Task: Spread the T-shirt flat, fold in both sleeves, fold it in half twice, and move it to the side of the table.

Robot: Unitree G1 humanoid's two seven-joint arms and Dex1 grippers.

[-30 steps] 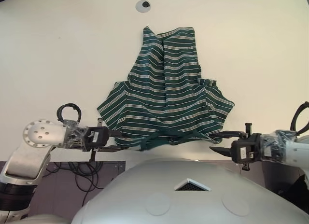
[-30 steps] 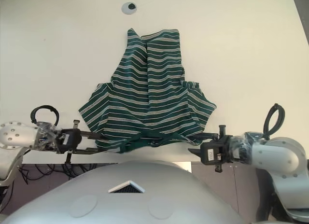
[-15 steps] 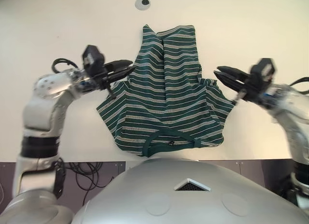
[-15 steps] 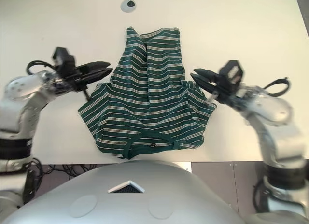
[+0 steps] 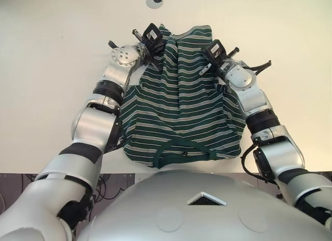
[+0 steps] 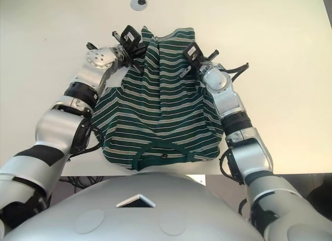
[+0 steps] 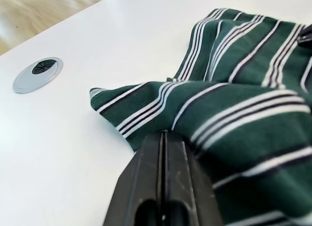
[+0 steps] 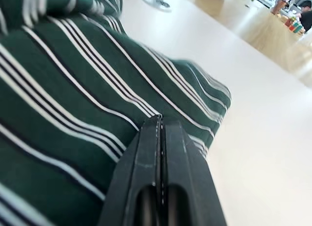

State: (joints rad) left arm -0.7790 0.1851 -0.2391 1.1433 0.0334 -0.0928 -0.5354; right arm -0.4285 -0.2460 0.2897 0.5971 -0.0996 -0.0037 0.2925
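- Left pincer (image 7: 163,134) is closed, its two fingers pressed flat together with the tips at the far left corner of the T-shirt (image 5: 181,106). It seems to pinch the cloth there, though a fold hides the very tips.
- Right pincer (image 8: 159,120) is closed on the striped cloth at the far right corner of the hem.
- Green with white stripes, the T-shirt lies rumpled in the middle of the white tabletop (image 5: 57,75). Its collar (image 5: 184,150) is at the near edge and its hem is on the far side.
- Both arms stretch out over the shirt's two sides.
- Beyond the hem's left corner, a round grey cable cap (image 5: 153,0) sits in the tabletop, apart from the cloth.
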